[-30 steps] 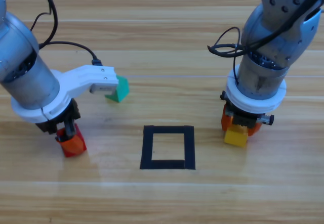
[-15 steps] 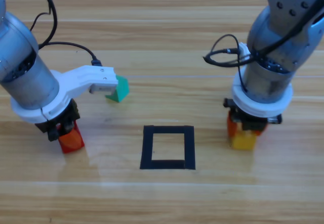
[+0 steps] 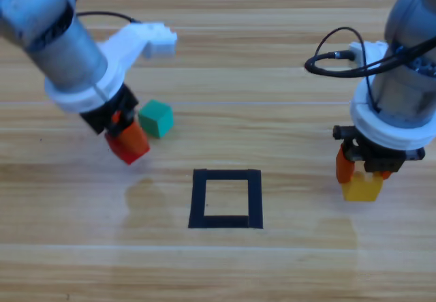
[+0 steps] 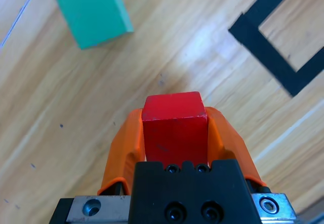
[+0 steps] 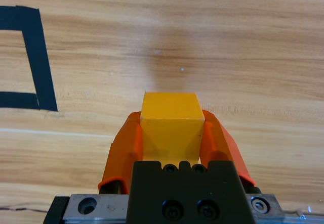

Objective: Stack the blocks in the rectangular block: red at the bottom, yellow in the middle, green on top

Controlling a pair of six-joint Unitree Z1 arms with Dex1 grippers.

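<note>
Lifted and swung toward the green cube (image 3: 156, 118), the left claw (image 3: 127, 144) clamps the red cube (image 4: 173, 128) and should lower it squarely inside the black tape rectangle (image 3: 226, 198) ahead, while the right claw (image 3: 362, 177) grips the yellow cube (image 5: 170, 124).

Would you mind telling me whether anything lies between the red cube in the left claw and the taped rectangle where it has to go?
Nothing visible does. The left claw holds the red cube, and only bare wood lies between it and the taped rectangle. The green cube sits on the claw's far side, off that path.
</note>
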